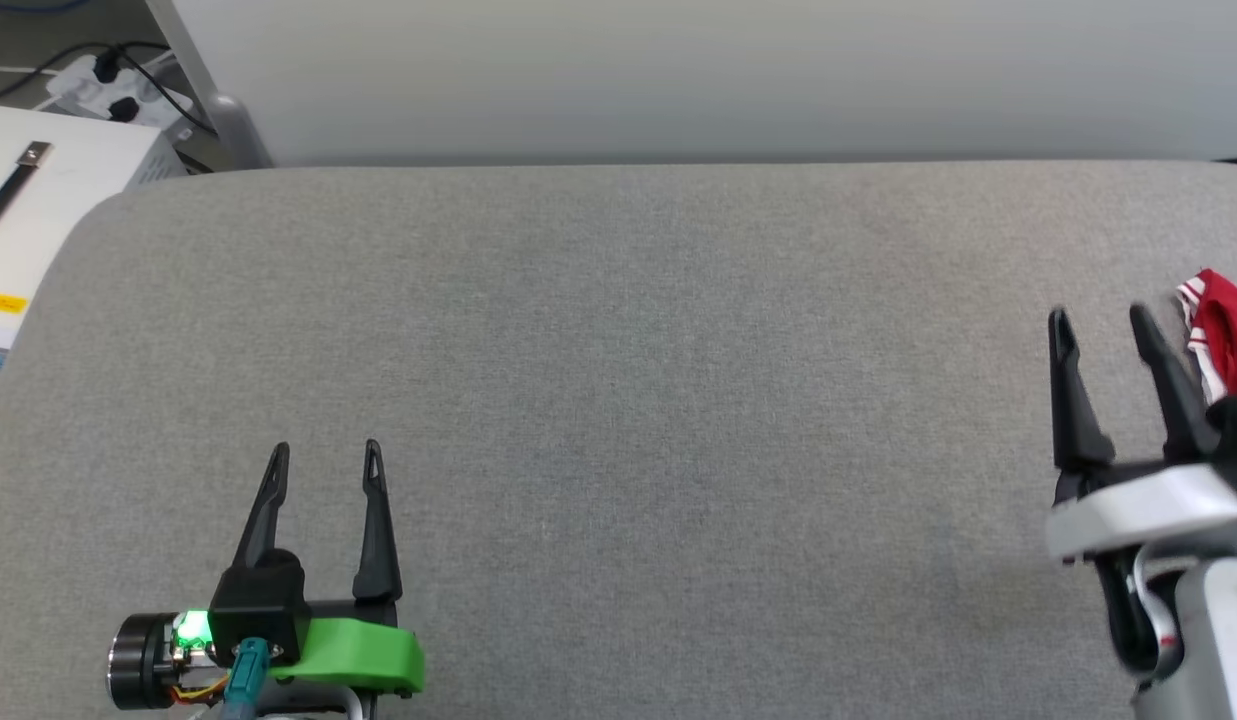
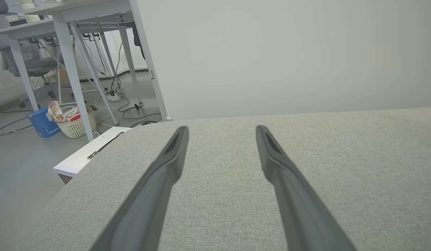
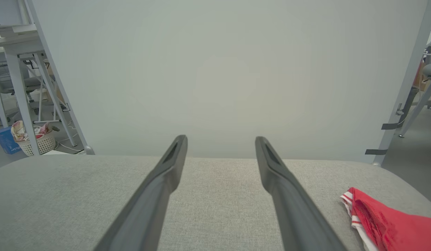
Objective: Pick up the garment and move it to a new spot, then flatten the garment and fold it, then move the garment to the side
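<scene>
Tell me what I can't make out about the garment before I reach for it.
Head view: garment mostly cut off by the right edge, partly behind the right gripper.
Right wrist view: it runs off the bottom-right corner.
Lettering, sleeves, overall lay: cannot tell.

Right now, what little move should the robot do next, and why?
Probably draw the right gripper back toward the robot, away from the red shirt. It is open and empty, and the shirt lies folded just beside it at the grey table's right edge, already moved to the side.
</scene>
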